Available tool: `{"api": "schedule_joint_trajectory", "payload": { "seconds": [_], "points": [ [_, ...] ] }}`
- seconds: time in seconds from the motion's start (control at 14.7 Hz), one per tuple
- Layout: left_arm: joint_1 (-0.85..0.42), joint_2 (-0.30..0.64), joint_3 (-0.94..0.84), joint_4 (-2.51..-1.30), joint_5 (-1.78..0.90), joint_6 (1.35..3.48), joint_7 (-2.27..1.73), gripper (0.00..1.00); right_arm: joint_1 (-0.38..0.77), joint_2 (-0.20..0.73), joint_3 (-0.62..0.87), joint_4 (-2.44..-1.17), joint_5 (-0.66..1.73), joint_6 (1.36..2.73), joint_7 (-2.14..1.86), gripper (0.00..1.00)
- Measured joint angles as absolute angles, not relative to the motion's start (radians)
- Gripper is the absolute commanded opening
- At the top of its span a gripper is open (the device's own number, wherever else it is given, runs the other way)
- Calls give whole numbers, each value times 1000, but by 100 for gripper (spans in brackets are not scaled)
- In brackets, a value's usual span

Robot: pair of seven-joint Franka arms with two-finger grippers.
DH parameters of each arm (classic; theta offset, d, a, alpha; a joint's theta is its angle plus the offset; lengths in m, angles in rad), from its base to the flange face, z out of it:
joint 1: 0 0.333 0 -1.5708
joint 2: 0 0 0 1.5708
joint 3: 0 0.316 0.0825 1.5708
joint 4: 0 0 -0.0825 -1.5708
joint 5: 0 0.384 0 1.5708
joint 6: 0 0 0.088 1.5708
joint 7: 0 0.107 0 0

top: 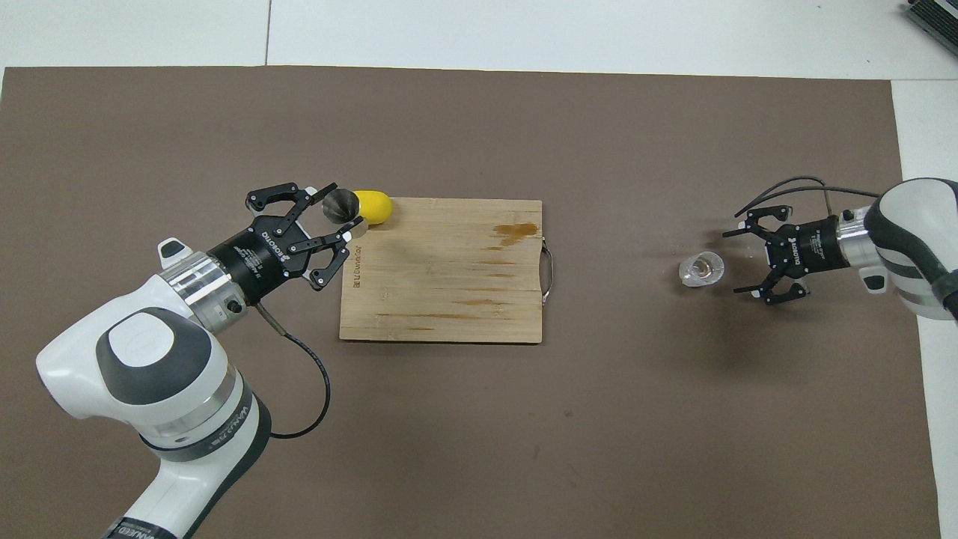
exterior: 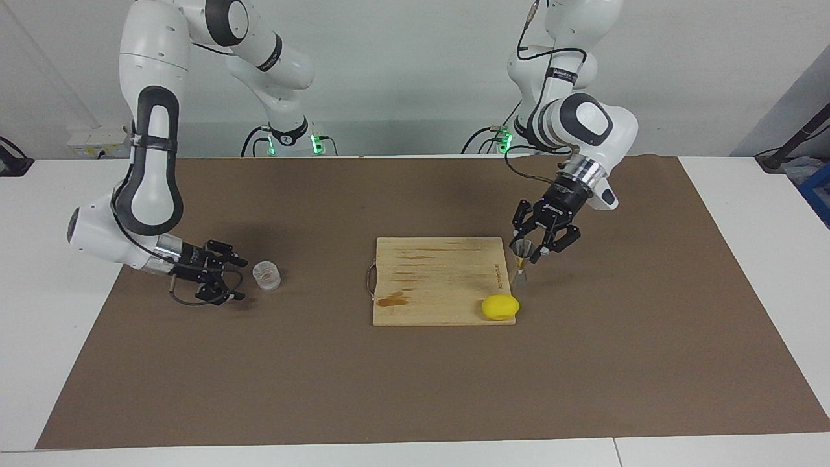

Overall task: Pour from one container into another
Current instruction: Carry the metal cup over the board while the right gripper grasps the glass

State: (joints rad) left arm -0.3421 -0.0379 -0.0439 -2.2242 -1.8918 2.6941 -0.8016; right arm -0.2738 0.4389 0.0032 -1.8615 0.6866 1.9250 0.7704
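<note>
your left gripper [exterior: 533, 250] is clamped on the steel jigger [exterior: 522, 250] over the cutting board's [exterior: 438, 282] edge; your right gripper [exterior: 235, 279] gapes beside the glass tumbler [exterior: 266, 274].

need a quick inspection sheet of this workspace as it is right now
surface: brown mat over a white table; no spill seen on the mat.
job's things: steel jigger held in the air over the cutting board's edge at the left arm's end; glass tumbler upright on the mat toward the right arm's end.
clutter: wooden cutting board mid-table with a brown stain; lemon on its corner farthest from the robots.
grippers: left gripper shut on the jigger; right gripper open, low beside the tumbler, not touching it.
cables: a black cable loops from each wrist, off the mat.
surroundings: pale wall, green lights at both arm bases.
</note>
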Motion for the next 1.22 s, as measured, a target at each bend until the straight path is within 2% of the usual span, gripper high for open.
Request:
{"api": "schedule_joint_trajectory", "payload": {
  "seconds": [0.75,1.22],
  "points": [
    [-465,5,-100,-2180,-2100,2808,-805,0,-267,438,6,-1897,744,1935,767,100],
    [-534,202,-111,-1983,-2165,2874,-803,0,-267,438,6,-1925,778,1935,720,100]
  ]
}}
